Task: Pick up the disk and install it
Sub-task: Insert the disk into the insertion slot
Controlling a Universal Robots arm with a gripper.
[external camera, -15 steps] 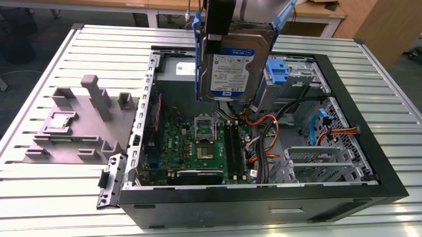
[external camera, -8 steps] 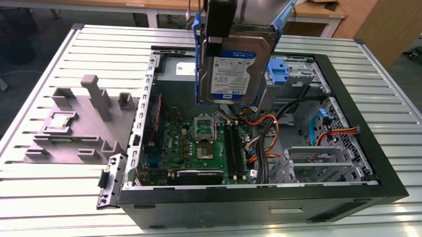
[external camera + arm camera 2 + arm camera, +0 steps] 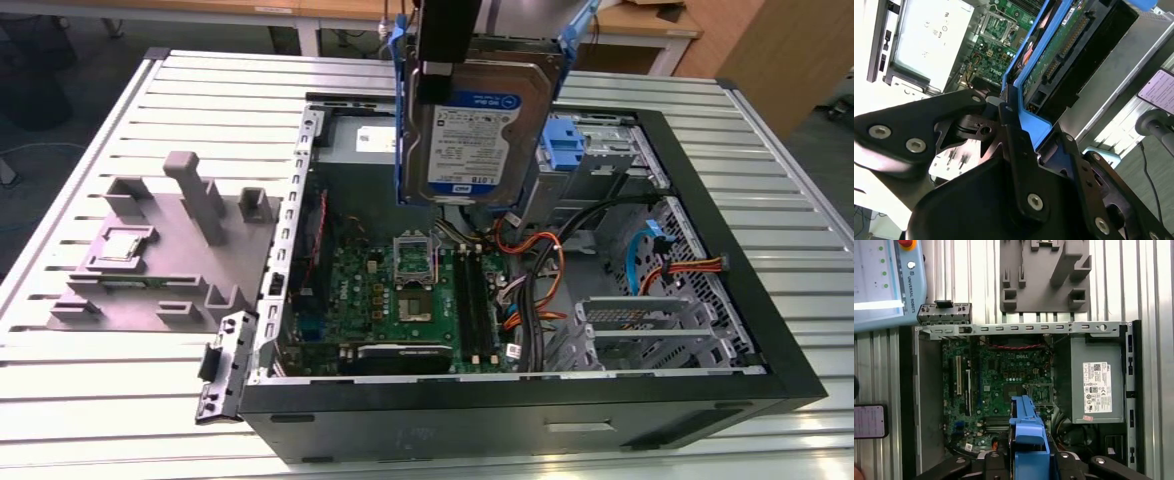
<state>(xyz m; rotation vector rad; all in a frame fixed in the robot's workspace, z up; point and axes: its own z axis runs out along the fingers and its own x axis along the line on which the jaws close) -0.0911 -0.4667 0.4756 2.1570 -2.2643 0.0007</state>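
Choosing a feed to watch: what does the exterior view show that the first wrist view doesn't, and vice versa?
Exterior view: the label face of the disk, upright above the open case, plus the metal drive cage. First wrist view: the teach pendant and a phone. Both: the motherboard and the grey fixture.

Slatted metal counter carries a black computer case lying on its side with the panel off, from the middle toward the counter's edge on the exterior view's right. A grey moulded fixture sits just beside it, nearer the opposite edge. Inside the case: green motherboard, orange cables, silver power-supply box, bare blue bracket at the drive bay.
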